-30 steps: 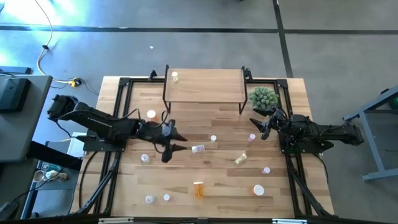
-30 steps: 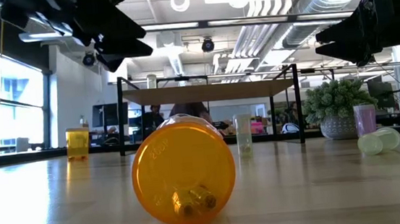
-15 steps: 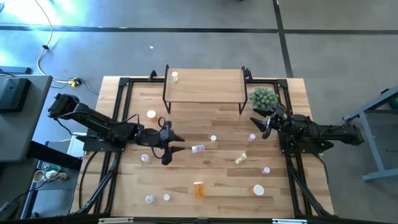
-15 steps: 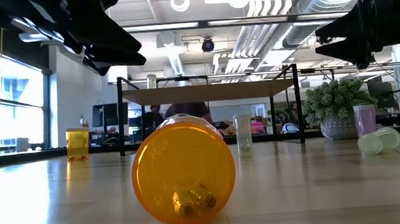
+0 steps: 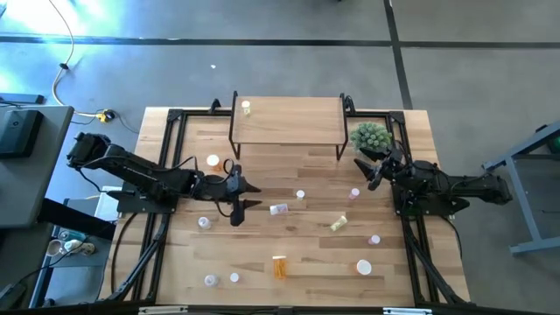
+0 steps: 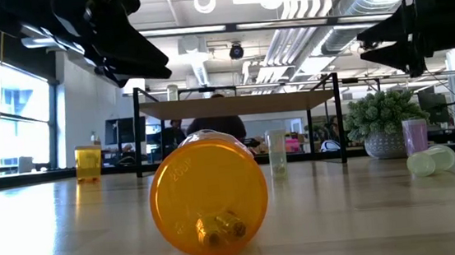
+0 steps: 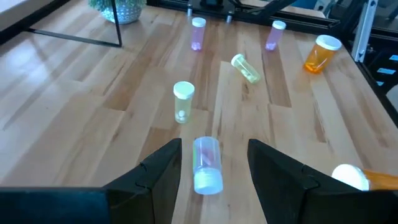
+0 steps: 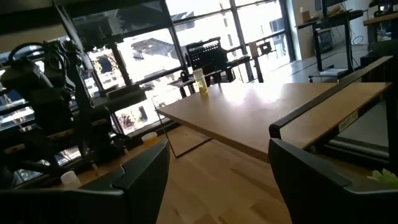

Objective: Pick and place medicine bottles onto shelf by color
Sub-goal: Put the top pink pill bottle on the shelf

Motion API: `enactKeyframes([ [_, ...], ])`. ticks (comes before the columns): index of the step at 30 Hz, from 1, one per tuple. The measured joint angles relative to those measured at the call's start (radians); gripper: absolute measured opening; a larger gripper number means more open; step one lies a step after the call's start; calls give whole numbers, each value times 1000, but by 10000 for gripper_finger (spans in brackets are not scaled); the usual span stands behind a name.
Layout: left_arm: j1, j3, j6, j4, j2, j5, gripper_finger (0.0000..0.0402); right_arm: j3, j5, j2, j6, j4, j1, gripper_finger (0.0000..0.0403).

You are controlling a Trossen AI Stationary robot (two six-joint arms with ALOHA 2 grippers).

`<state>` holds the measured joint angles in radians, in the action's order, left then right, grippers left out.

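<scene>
My left gripper (image 5: 255, 197) hangs open above the table's left middle, its tips just short of a pink bottle (image 7: 207, 163) that lies on its side. The bottle shows ahead of and between the fingers, untouched. My right gripper (image 5: 367, 171) waits open, off the table beside the plant. The shelf (image 5: 286, 121) stands at the far middle, and one yellow-green bottle (image 5: 247, 108) stands upright on its left end. Several other medicine bottles are scattered over the table. Among them, an orange one (image 6: 209, 197) lies on its side near the front edge.
A green spiky plant (image 5: 371, 137) in a pot stands right of the shelf. Upright bottles (image 7: 183, 102) (image 7: 198, 33) (image 7: 274, 35) and a lying yellow-green one (image 7: 245, 68) lie beyond the pink bottle. Black frame rails (image 5: 169, 166) run along both table sides.
My left gripper has turned a little at the wrist while hovering by the lying pink bottle, and stays open. My right gripper has rolled slightly in place. No bottle has moved.
</scene>
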<state>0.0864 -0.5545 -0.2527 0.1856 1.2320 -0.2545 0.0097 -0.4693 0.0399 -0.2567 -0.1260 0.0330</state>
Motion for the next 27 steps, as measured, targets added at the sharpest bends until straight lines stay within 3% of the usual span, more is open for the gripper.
enactKeyframes([
  [6,-18,0,13,0,0,11,174,114,14,7,50,62,0,264],
  [16,-35,0,29,0,0,8,174,426,17,235,-107,606,0,264],
  [21,-35,0,28,0,0,8,174,517,144,362,-174,776,0,264],
  [27,-35,0,21,0,0,8,175,524,350,463,-284,871,-1,264],
])
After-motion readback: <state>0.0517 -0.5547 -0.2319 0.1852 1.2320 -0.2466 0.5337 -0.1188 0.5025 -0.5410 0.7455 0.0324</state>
